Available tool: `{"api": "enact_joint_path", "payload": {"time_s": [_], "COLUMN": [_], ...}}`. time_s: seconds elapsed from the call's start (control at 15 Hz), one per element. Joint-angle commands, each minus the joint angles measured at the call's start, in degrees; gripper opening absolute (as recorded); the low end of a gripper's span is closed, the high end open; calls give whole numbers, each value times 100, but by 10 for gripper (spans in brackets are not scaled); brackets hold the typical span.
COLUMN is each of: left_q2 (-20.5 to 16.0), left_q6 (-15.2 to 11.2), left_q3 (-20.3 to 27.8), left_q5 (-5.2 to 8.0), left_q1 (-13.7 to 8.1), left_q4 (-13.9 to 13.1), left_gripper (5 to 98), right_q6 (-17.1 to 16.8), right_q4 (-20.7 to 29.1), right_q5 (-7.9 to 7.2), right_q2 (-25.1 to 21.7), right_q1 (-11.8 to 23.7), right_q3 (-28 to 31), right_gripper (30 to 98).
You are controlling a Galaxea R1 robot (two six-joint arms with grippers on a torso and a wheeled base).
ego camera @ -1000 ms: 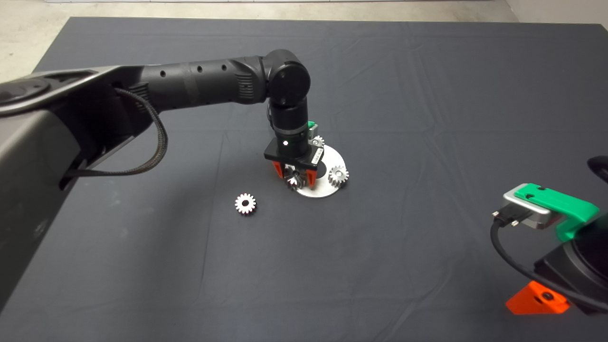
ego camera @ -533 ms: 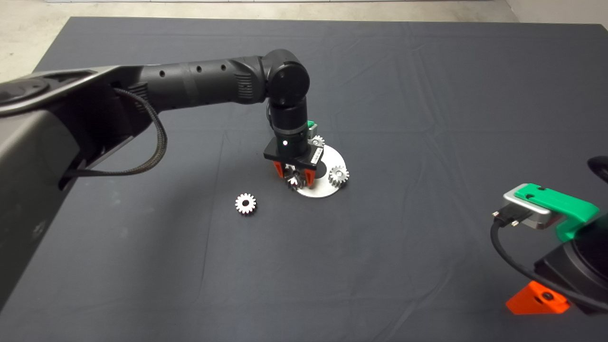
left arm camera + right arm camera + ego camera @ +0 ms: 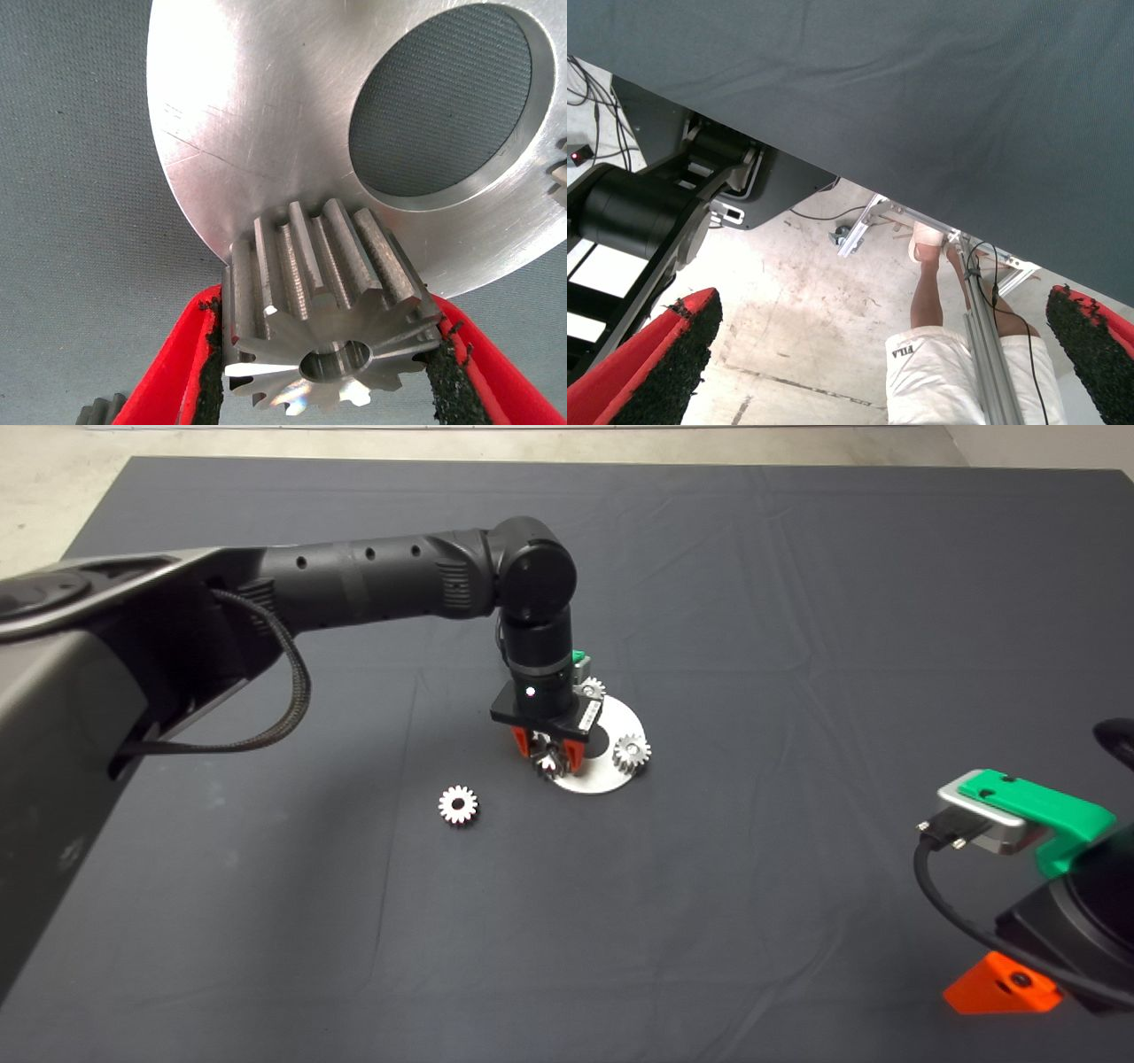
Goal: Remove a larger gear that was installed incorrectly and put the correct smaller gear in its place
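Observation:
The larger gear (image 3: 549, 761) is a thick steel gear with dark tooth flanks, standing at the near-left rim of a round silver plate (image 3: 602, 779). My left gripper (image 3: 548, 756) reaches straight down over it. In the left wrist view both black pads press against the flanks of the larger gear (image 3: 310, 266), so the left gripper (image 3: 326, 305) is shut on it, with the plate (image 3: 266, 133) and its wide hole behind. The smaller gear (image 3: 458, 804), bright and flat with a wide bore, lies loose on the mat to the front left of the plate. My right gripper (image 3: 881, 310) is parked at the lower right, open.
Two more gears sit on the plate, one at its right rim (image 3: 631, 752) and one at its far rim (image 3: 592, 688). The right wrist view looks past the mat edge to the floor, a metal stand (image 3: 983, 328) and a person's leg (image 3: 926, 297).
The left gripper's red fingers have drawn closer together around the larger gear and shifted very slightly. The loose smaller gear and the right arm have not moved.

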Motion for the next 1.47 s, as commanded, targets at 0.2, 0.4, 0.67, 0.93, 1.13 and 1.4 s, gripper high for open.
{"api": "enact_joint_path", "payload": {"time_s": [0.2, 0.4, 0.67, 0.93, 1.13, 1.4], "left_q2": [8, -1, -27, -71, -71, -124], "left_q6": [-12, -106, -135, -126, -126, -126], "left_q3": [358, 362, 362, 379, 423, 425], "left_q5": [-125, -136, -139, -130, -112, -112], "left_q1": [-119, -128, -137, -187, -260, -401], "left_q4": [-86, -91, -88, -88, -82, -82], "left_gripper": [455, 454, 454, 452, 451, 447], "right_q6": [-9, -9, -9, -9, -9, -9], "right_q4": [-153, -153, -144, -144, -144, -144], "right_q5": [-587, -587, -595, -596, -596, -604], "right_q2": [21, 21, 21, 21, 13, 11], "right_q1": [64, 59, 59, 59, 8, -40], "right_q3": [24, 24, 24, 24, 24, 24], "right_gripper": [968, 968, 968, 968, 968, 968]}}
